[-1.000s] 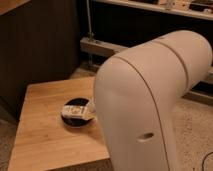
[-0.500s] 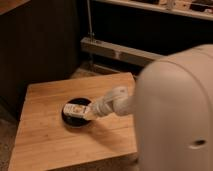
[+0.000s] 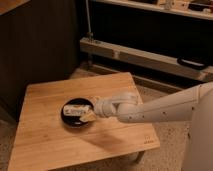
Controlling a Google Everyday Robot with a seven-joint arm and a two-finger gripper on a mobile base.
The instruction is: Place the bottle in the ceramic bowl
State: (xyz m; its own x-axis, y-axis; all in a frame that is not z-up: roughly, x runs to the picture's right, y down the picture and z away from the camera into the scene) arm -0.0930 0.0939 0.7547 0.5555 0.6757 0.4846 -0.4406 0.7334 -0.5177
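Note:
The black ceramic bowl [image 3: 70, 120] sits on the wooden table, left of its middle. The bottle [image 3: 77, 109] lies on its side inside the bowl, its whitish label facing up. My gripper [image 3: 90, 116] is at the bowl's right rim, right next to the bottle's right end. The white arm reaches in from the lower right across the table.
The low wooden table [image 3: 45, 145] stands on a speckled floor. A dark wall stands behind it on the left. A long metal shelf rail [image 3: 145, 55] with an upright post [image 3: 89, 20] runs behind on the right.
The arm's large white body has drawn back to the right, uncovering the table's right side. The gripper stays at the bowl's right rim and the bottle stays in the bowl.

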